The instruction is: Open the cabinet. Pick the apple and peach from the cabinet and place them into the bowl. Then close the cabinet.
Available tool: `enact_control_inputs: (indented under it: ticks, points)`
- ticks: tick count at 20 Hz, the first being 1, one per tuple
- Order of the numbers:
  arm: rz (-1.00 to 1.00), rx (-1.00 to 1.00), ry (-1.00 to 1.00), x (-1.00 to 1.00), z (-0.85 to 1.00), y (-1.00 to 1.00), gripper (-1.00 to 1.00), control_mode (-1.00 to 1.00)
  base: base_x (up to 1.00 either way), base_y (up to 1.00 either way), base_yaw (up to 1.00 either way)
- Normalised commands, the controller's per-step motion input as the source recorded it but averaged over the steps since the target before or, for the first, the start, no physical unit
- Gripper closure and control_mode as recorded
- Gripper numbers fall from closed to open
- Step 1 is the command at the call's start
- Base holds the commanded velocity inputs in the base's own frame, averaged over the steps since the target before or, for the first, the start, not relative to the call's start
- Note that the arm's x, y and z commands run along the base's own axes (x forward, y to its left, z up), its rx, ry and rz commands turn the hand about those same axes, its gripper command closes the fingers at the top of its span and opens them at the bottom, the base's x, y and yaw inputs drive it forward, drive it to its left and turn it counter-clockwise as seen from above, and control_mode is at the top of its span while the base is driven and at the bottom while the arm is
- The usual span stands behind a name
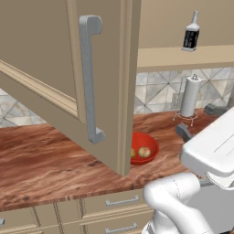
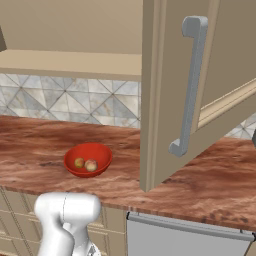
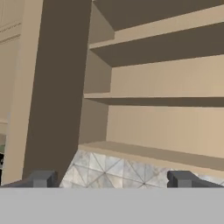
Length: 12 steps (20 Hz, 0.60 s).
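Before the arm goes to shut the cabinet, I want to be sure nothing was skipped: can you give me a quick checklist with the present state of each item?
1. Two fruits lie in the bowl: ok; which is apple or peach, cannot tell.
2. Cabinet door swung open over the counter: ok, ready to close.
3. Shelves in the hand view bare: ok.
4. End effector open, holding nothing: ok.
5. Door handle unobstructed: ok.

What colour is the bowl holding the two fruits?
Glossy red bowl, clearest in the right base view.
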Motion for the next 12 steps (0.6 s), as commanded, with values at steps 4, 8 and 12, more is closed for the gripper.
enact_control_inputs:
  ticks: [4, 8, 12]
  points:
    - [0.0, 0.0, 0.0, -0.24, 0.0, 0.06, -1.0, -1.0, 0.0, 0.0, 0.0]
    - [0.0, 0.0, 0.0, -0.17, -0.09, 0.4, -1.0, -1.0, 0.0, 0.0, 0.0]
    - [-0.03, 0.0, 0.0, -0.02, -0.11, 0.5, -1.0, -1.0, 0.0, 0.0, 0.0]
